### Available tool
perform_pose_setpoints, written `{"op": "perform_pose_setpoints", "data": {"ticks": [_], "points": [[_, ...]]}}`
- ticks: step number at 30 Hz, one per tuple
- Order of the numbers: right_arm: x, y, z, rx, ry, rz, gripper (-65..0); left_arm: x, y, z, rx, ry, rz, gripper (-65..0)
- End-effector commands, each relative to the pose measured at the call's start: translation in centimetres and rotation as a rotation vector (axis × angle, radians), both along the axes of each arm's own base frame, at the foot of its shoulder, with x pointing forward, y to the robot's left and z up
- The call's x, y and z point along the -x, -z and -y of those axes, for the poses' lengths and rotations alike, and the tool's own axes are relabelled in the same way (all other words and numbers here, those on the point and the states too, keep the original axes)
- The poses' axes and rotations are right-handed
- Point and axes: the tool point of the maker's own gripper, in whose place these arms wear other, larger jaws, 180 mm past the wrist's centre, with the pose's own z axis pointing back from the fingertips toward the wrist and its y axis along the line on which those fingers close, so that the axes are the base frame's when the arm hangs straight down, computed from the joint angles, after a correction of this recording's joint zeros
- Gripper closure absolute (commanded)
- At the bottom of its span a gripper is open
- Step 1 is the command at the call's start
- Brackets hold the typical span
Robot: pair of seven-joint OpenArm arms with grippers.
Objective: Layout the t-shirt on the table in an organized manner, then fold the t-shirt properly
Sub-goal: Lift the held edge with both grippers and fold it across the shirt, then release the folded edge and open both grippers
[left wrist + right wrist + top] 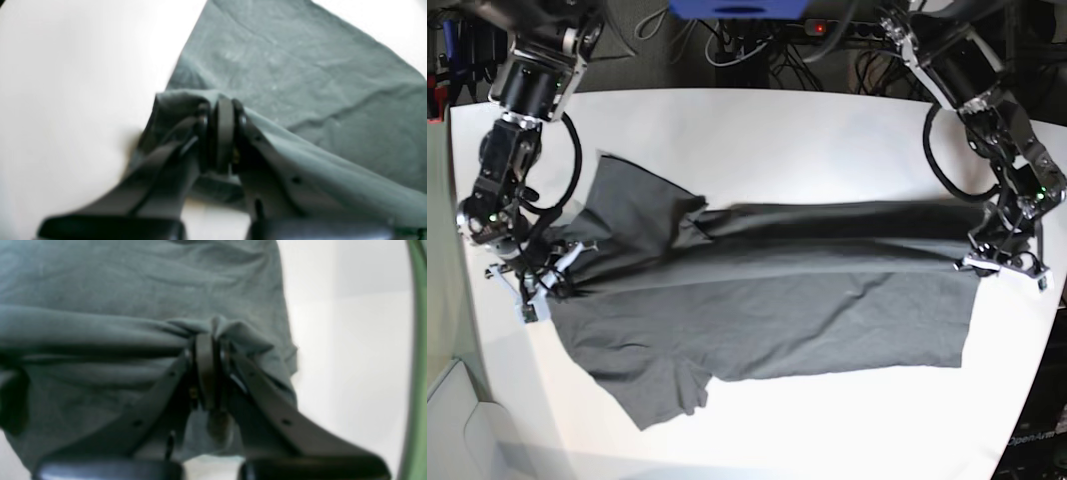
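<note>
T-shirt [767, 300]: soft, limp, light; sags between holds. Spread across table [777, 130]. Pinched at 9 o'clock by right gripper [555, 277], at 3 o'clock hem by left gripper [980, 258].

- The t-shirt [767, 300], across the middle of the base view, is soft matt cloth, creased, with a fine weave.
- The table [757, 140] is smooth white, with a faint sheen.
- The gripper fingers [267, 400], lower centre of the right wrist view, look like matt dark plastic.
</note>
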Motion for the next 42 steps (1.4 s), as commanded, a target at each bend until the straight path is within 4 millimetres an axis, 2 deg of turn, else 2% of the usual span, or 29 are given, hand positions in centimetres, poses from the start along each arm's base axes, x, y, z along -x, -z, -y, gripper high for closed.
{"op": "perform_pose_setpoints", "data": {"ticks": [1, 4, 12, 15, 20, 23, 27, 31, 35, 38, 42], "points": [[-1.5, -2.1, 0.3, -0.008, 0.005, 0.075, 0.0, -1.3, -2.3, -0.9, -0.028, -0.005, 0.071, -1.5], [-1.6, -1.8, 0.3, -0.018, 0.005, 0.074, 0.0, -1.5, -2.0, -1.2, -0.024, -0.006, 0.061, -9.3], [-1.7, -1.9, 0.2, -0.018, 0.005, 0.074, -0.4, -1.8, -2.2, -1.9, -0.030, -0.011, 0.060, -42.1], [-1.6, -1.8, 0.3, -0.015, 0.006, 0.066, -10.6, -1.7, -2.4, -1.9, -0.033, -0.011, 0.066, -49.3], [-1.7, -2.4, 0.5, -0.005, 0.006, 0.081, -35.9, -1.6, -2.3, -1.8, -0.026, -0.008, 0.060, -50.4], [-1.6, -4.5, 0.9, 0.034, 0.010, 0.136, -44.1, -0.7, -2.6, -2.0, -0.054, -0.008, 0.064, -50.7], [1.7, -4.9, 1.0, 0.118, 0.009, 0.102, -45.6, 0.9, -3.5, -2.0, -0.104, -0.006, 0.072, -50.7], [5.1, -2.8, -0.9, 0.107, 0.016, 0.004, -45.6, 2.7, -2.7, -2.1, -0.129, -0.002, 0.040, -50.8], [8.7, 0.3, -2.7, 0.068, 0.016, -0.099, -45.6, 4.4, -1.3, -2.3, -0.135, -0.003, 0.000, -50.8], [10.2, 1.8, -3.5, 0.046, 0.014, -0.144, -45.6, 5.5, -1.1, -3.7, -0.131, -0.050, -0.005, -50.8], [11.4, 2.7, -3.7, 0.044, 0.012, -0.175, -45.6, 6.3, -1.0, -4.5, -0.118, -0.093, -0.001, -50.8]]}}
